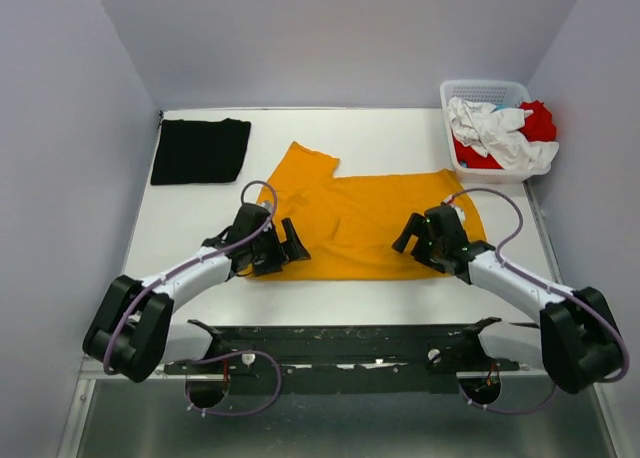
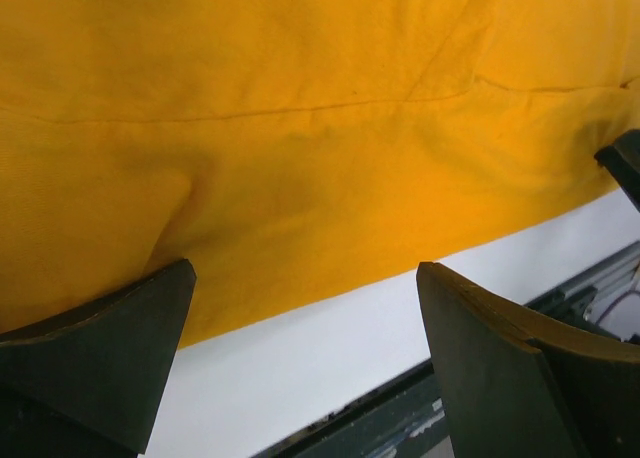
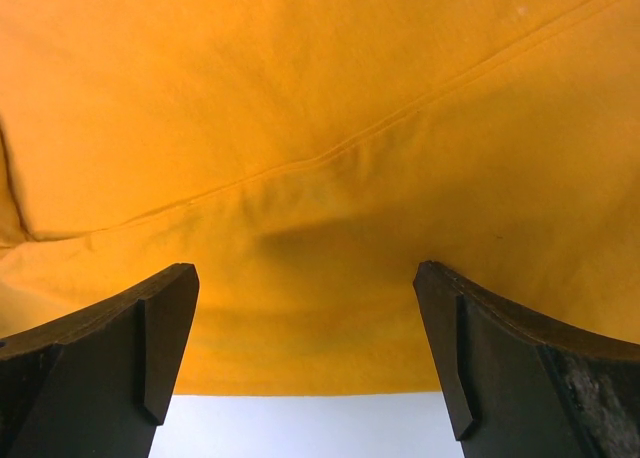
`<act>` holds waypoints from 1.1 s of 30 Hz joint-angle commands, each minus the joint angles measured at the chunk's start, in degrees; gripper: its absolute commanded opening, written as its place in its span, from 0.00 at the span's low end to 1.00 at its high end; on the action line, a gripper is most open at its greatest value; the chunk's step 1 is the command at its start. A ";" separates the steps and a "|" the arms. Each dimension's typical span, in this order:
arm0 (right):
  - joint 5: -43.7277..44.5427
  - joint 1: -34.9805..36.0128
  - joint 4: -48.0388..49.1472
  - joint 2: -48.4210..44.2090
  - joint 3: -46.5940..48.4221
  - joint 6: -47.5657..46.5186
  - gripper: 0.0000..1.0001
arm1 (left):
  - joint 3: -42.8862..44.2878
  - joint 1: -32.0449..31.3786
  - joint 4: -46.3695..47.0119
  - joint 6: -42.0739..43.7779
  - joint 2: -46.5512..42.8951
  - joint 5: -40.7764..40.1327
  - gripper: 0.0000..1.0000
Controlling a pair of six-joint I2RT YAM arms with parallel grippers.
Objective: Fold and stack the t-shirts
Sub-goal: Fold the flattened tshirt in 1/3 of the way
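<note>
A mustard orange-yellow t-shirt [image 1: 365, 216] lies partly folded in the middle of the white table [image 1: 330, 303]. My left gripper [image 1: 295, 240] hovers open over its near left edge. In the left wrist view the shirt [image 2: 300, 128] fills the upper part, and nothing is between the fingers of the gripper [image 2: 305, 273]. My right gripper [image 1: 408, 234] stands open over the shirt's near right edge. The right wrist view shows the cloth [image 3: 320, 98] and its hem between the empty jaws of the gripper [image 3: 305, 271]. A black t-shirt [image 1: 200, 150] lies folded at the back left.
A white lattice basket [image 1: 484, 86] at the back right corner holds a crumpled white shirt [image 1: 495, 130] and a red one [image 1: 538, 121]. Grey walls close in the table on three sides. A dark rail [image 1: 340, 340] with the arm bases runs along the near edge.
</note>
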 commanded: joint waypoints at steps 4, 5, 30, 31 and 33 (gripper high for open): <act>4.58 -0.21 -16.98 -12.47 -7.13 11.70 1.00 | -11.94 -12.95 -4.70 -11.62 -9.01 -4.21 0.99; 6.13 -0.20 -18.47 -13.53 -7.56 13.76 1.00 | -12.97 -13.98 -4.52 -12.48 -10.17 -4.63 0.98; 17.71 -0.30 -31.56 -30.54 -9.41 28.10 1.00 | -10.21 -28.80 -12.25 -18.12 -21.25 -14.81 0.99; 18.68 -0.33 -31.80 -31.36 -8.68 27.37 1.00 | -9.25 -28.80 -12.46 -17.18 -21.78 -15.25 0.98; 20.40 -0.33 -31.64 -32.36 -6.68 26.09 1.00 | -6.26 -28.79 -14.02 -15.58 -22.41 -17.62 0.98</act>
